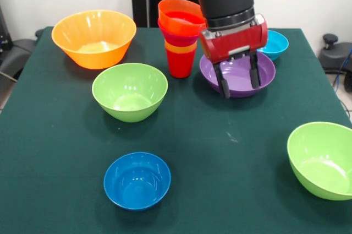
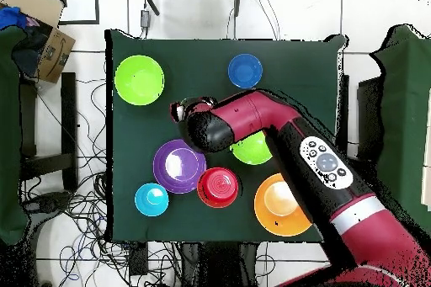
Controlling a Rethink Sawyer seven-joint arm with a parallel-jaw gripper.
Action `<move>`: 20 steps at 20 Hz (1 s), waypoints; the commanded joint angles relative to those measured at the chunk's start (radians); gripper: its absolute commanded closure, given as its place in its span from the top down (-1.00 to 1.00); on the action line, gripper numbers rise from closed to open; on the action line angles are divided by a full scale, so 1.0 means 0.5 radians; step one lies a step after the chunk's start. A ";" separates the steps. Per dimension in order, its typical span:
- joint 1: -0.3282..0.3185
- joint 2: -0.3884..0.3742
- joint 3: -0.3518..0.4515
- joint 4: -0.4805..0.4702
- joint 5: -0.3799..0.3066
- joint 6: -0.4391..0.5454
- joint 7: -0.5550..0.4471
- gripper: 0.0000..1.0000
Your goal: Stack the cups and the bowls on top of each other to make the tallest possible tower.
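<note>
Dark green table cloth [image 1: 220, 190], with most bowls lying single on it. Started only: tower [image 1: 180, 36] of red cup and a few orange and pink pieces at the far middle. Left to stack: purple bowl [image 1: 237, 75], yellow-orange bowl [image 1: 94, 38], two lime green bowls [image 1: 130, 91], dark blue bowl [image 1: 137, 180], light blue bowl [image 1: 274, 43]. Gripper [image 1: 238, 81] spread wide and empty, hanging high up in front of the purple bowl beside the tower.

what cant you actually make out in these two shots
- Purple bowl: front view, the end effector hangs in front of its far rim.
- Light blue bowl: front view, the arm covers its left part.
- Lime green bowl by the tower: overhead view, mostly under the arm.
- Other lime green bowl: front view, cut off by the right edge.
- End effector: overhead view, under the arm.
</note>
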 commanded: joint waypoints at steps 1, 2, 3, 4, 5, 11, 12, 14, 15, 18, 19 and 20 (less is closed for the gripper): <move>0.132 0.091 -0.187 -0.238 -0.097 0.245 -0.276 1.00; 0.137 0.094 -0.189 -0.243 -0.092 0.239 -0.272 1.00; 0.143 0.100 -0.191 -0.251 -0.085 0.233 -0.261 1.00; 0.155 0.105 -0.197 -0.265 -0.078 0.230 -0.244 1.00; 0.160 0.108 -0.198 -0.268 -0.071 0.219 -0.227 1.00; 0.193 0.127 -0.202 -0.290 -0.046 0.186 -0.179 1.00; 0.203 0.134 -0.206 -0.298 -0.044 0.175 -0.161 1.00; 0.224 0.146 -0.216 -0.312 -0.046 0.146 -0.124 1.00; 0.235 0.151 -0.222 -0.318 -0.049 0.128 -0.105 1.00; 0.267 0.162 -0.246 -0.337 -0.057 0.086 -0.050 1.00; 0.282 0.161 -0.263 -0.347 -0.064 0.070 -0.024 1.00; 0.295 0.159 -0.282 -0.356 -0.069 0.055 0.001 1.00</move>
